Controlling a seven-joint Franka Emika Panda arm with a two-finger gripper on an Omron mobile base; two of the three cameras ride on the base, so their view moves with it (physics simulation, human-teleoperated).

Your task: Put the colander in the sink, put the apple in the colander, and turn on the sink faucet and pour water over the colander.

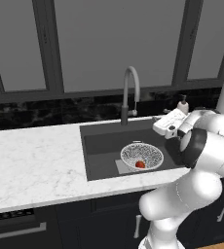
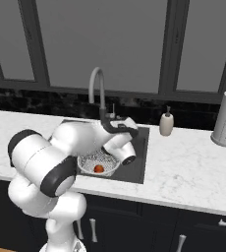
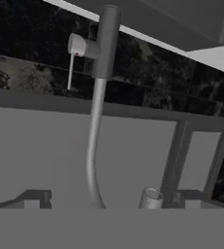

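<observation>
**Arm folded forward, jaws wide**

In the left base view we see our arm rising from about five o'clock, its white upper link swelling to a dark-banded elbow at three o'clock, then turning toward ten o'clock to end in the hand. The gripper sits just right of centre, pointing toward nine o'clock. In the right base view we see the arm climb from seven o'clock, bend at a dark joint at about eight o'clock, and stretch toward three o'clock, where the gripper lies near centre. Our fingers stand fully apart and nothing is between them.
</observation>
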